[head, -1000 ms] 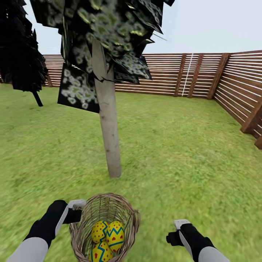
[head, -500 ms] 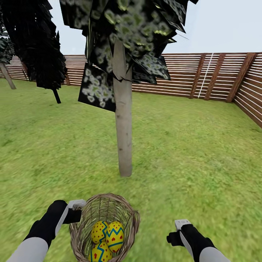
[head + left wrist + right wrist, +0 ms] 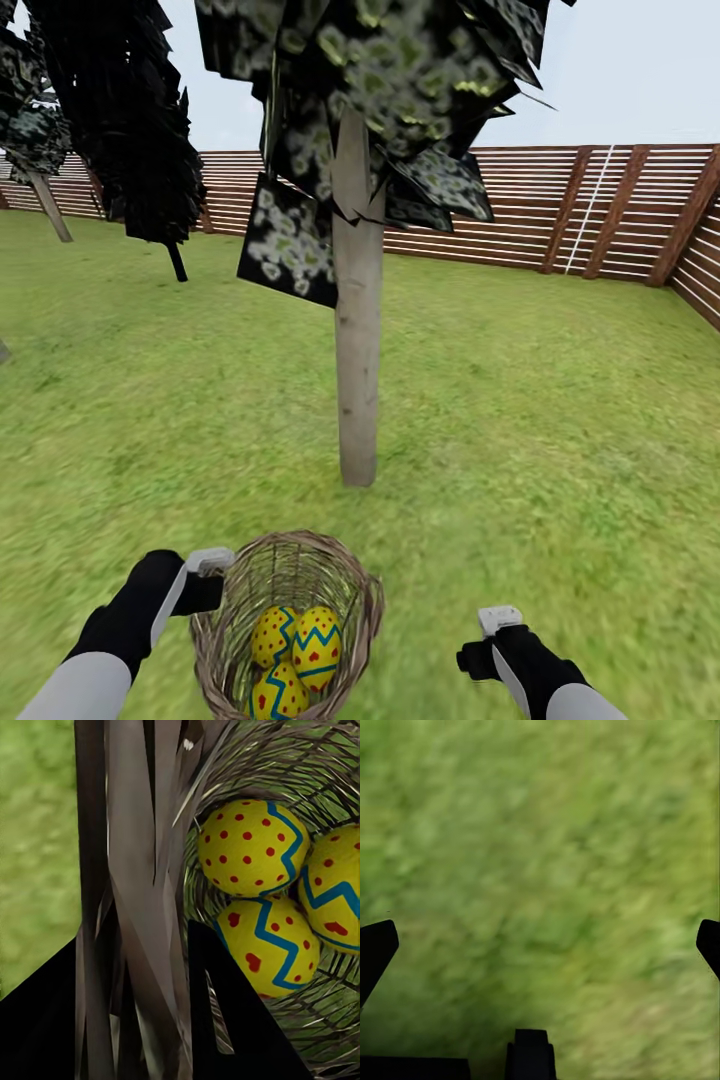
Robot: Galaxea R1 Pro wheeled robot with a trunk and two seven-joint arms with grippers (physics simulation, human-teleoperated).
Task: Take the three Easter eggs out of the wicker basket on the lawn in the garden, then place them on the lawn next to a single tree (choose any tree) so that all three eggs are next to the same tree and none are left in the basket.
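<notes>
Three Easter eggs (image 3: 292,655) nestled together deep in the wicker basket (image 3: 352,590), low in the head view, touching one another. Basket wall pinched between the jaws of the left gripper (image 3: 210,585), clamped at the rim on the robot's left side. Just beyond, the pale trunk of the tree (image 3: 358,380) rising from the lawn (image 3: 560,420). Right gripper (image 3: 480,650) hanging over bare grass, well apart from the basket, jaws spread wide. Slatted wooden fence (image 3: 600,210) behind.
</notes>
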